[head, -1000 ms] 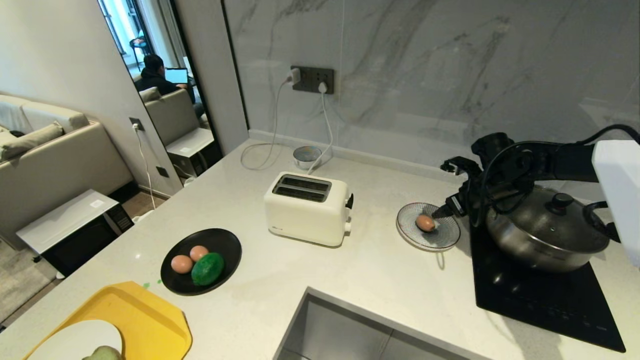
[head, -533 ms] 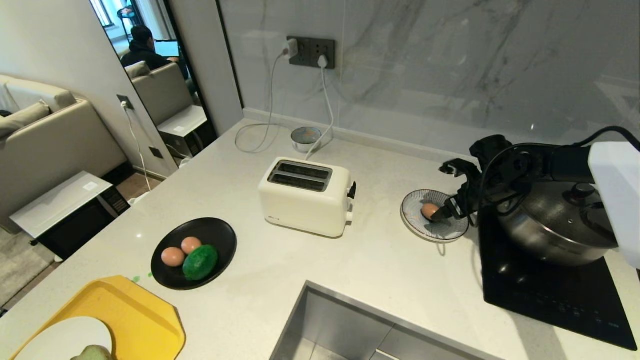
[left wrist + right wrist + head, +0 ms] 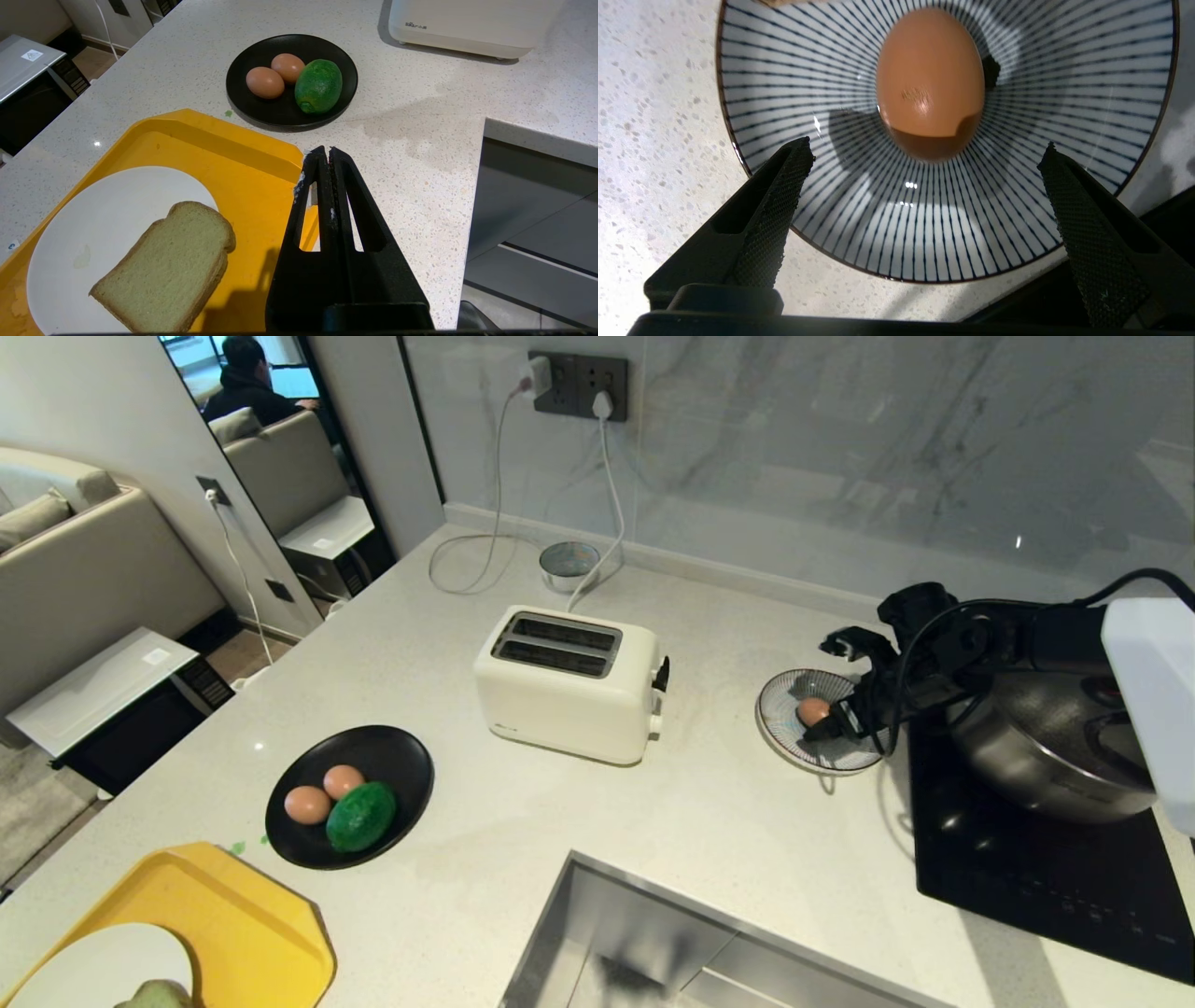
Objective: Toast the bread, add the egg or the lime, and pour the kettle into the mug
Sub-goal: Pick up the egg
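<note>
Not much to read here tbh. The egg (image 3: 930,79) has a tiny stamp on its shell, too blurry to make out. The toaster (image 3: 472,21) has a small grey logo low on its side, also unreadable.

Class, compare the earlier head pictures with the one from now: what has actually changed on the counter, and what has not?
The whole view has shifted, so the camera moved, not the things. The right gripper hovers with open jaws over the egg in the striped dish, holding nothing, as before. The toaster, the black plate and the pot kept their places.
</note>
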Controlling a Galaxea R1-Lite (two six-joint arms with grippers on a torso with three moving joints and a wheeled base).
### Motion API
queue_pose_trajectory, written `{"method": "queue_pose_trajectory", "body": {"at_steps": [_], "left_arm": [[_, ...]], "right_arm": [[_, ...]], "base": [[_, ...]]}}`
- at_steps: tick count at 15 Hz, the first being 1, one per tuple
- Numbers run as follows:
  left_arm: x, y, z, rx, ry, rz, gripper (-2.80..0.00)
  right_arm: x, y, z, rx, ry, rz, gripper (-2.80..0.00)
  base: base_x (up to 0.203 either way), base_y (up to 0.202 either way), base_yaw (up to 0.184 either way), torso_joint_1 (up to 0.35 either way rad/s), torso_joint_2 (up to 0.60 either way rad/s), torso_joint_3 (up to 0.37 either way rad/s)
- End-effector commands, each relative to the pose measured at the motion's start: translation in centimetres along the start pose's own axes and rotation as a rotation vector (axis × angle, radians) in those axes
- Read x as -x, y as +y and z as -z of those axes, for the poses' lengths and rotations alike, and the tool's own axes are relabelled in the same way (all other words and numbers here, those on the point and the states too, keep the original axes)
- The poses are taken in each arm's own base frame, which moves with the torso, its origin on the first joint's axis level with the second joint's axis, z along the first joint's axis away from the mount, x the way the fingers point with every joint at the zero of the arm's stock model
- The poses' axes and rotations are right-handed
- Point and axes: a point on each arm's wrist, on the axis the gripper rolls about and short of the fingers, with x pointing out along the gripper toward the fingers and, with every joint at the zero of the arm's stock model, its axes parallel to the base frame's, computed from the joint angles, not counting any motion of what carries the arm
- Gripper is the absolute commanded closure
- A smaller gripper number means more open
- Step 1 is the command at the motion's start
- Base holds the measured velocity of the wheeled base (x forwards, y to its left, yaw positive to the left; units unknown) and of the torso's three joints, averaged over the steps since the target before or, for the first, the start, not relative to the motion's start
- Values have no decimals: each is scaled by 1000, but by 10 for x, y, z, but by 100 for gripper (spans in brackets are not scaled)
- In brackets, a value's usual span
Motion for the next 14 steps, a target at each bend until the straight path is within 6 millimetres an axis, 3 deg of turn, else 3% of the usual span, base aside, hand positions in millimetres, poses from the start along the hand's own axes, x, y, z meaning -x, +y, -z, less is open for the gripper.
{"method": "queue_pose_trajectory", "body": {"at_steps": [1, 8, 14], "left_arm": [[0, 0, 0, 0, -1, -1, 0], [0, 0, 0, -1, -1, -1, 0], [0, 0, 0, -3, -1, -1, 0]], "right_arm": [[1, 1, -4, 11, -23, 6, -280], [-14, -2, -7, 29, -82, 39, -280], [-12, -2, -8, 34, -89, 41, -280]], "base": [[0, 0, 0, 0, 0, 0], [0, 0, 0, 0, 0, 0], [0, 0, 0, 2, 1, -37]]}}
